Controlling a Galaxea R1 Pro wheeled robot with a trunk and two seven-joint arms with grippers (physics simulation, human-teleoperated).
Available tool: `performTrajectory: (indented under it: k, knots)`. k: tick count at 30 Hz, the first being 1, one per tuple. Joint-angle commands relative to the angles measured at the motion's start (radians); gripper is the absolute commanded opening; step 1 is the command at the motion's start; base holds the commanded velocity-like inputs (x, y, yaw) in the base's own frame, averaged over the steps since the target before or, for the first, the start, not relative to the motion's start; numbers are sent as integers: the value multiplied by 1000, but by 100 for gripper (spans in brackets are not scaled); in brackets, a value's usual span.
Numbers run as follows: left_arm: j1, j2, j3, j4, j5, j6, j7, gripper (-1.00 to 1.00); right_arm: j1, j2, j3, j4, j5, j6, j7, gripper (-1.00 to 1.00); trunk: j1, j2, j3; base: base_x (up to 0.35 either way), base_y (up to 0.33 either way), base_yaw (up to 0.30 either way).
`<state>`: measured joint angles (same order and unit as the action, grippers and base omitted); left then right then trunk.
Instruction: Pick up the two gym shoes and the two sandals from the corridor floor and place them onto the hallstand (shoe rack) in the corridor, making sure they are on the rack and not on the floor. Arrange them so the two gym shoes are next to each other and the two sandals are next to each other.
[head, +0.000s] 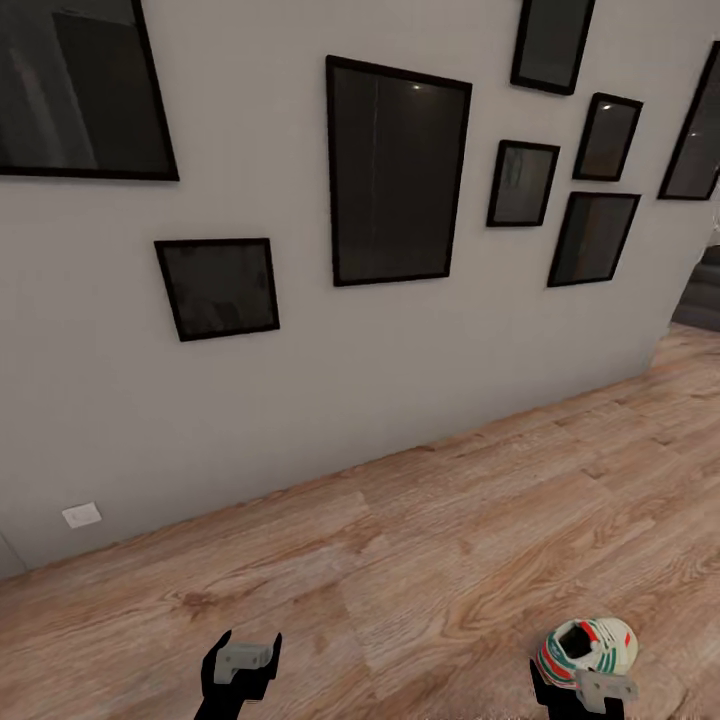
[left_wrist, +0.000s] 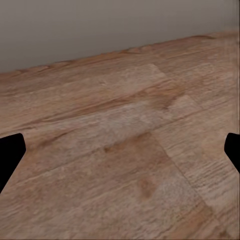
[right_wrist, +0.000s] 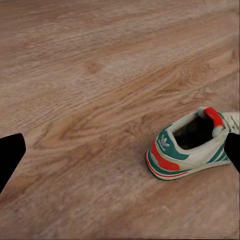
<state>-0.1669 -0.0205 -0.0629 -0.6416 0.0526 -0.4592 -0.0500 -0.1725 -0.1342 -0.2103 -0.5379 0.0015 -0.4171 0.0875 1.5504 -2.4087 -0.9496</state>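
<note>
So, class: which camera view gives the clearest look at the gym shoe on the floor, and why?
The right wrist view: the gym shoe lies on the corridor floor, heel, opening and green stripes plain. The head view has it small at the lower edge, partly behind the right gripper. The left wrist view gives bare floor and wall.

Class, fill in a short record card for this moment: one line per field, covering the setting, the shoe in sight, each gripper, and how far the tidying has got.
Setting: wood-plank corridor floor beside a grey wall hung with dark picture frames
Shoe in sight: one gym shoe on the floor, upright, heel opening visible
Left gripper: open, holding nothing, over bare floor
Right gripper: open, holding nothing, close beside the gym shoe
Wall detail: white socket plate low on the wall
Progress: shoe not yet picked up
</note>
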Motion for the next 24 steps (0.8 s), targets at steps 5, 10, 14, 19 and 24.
performTrajectory:
  k: [5,10,14,19,24]
  knots:
    - [0,0,1,0,6,-3,-5,100,-1,1,-6,1,0,-3,9,100,0,0,3,0,0,-283]
    - [0,-1,0,0,6,-3,-5,100,-1,1,-6,1,0,-3,9,100,0,0,8,0,0,-267]
    - [0,0,0,0,6,-3,-5,100,-1,1,-6,9,-1,-3,9,100,0,0,12,0,0,-265]
    - [0,0,0,0,6,-3,-5,100,-1,1,-6,12,-1,-4,9,100,0,0,17,0,0,-264]
    - [0,0,0,0,6,-3,-5,100,-1,1,-6,13,-2,-4,9,100,0,0,22,0,0,-264]
